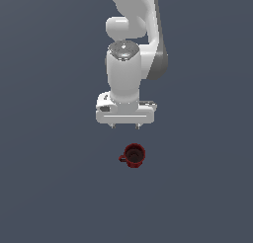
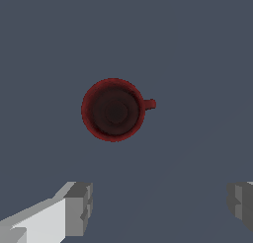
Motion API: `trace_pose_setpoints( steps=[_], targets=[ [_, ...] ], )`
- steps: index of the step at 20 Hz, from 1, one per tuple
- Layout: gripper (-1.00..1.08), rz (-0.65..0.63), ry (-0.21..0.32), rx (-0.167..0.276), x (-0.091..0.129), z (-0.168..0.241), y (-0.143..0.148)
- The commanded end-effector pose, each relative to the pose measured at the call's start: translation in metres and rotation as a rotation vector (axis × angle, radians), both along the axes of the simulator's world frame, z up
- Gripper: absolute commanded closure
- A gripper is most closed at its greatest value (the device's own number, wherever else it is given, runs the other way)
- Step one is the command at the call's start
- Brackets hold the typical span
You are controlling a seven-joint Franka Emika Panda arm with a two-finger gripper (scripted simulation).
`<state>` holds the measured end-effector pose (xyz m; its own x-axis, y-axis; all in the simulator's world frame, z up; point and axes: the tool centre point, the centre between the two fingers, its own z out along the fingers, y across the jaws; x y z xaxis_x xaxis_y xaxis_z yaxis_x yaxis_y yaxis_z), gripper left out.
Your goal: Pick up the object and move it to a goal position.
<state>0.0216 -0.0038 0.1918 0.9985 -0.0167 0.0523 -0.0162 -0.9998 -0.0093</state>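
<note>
A small dark red mug (image 1: 133, 155) with a dark interior stands upright on the grey floor, its small handle pointing to the exterior view's left. In the wrist view the mug (image 2: 113, 109) is seen from straight above, handle sticking out sideways. My white gripper (image 1: 125, 125) hangs above the floor, behind the mug in the exterior view and apart from it. Its two grey fingertips (image 2: 79, 208) are spread wide in the wrist view, with nothing between them. The gripper (image 2: 160, 205) is open and empty.
The flat dark grey floor (image 1: 49, 187) extends all around the mug. The white arm (image 1: 131, 49) rises over the far part of the scene. No other objects show.
</note>
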Motion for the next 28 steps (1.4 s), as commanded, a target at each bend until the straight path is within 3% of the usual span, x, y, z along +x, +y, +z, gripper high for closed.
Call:
trace_pose_setpoints(
  steps=[1, 7, 16, 28],
  targets=[
    [-0.6, 0.0, 0.0, 0.0, 0.0, 0.0, 0.0],
    [-0.6, 0.04, -0.002, -0.007, 0.001, 0.001, 0.015],
    [-0.6, 0.054, 0.002, -0.007, 0.006, -0.003, 0.015],
    [-0.6, 0.16, 0.036, 0.003, 0.042, -0.042, 0.007]
  ],
)
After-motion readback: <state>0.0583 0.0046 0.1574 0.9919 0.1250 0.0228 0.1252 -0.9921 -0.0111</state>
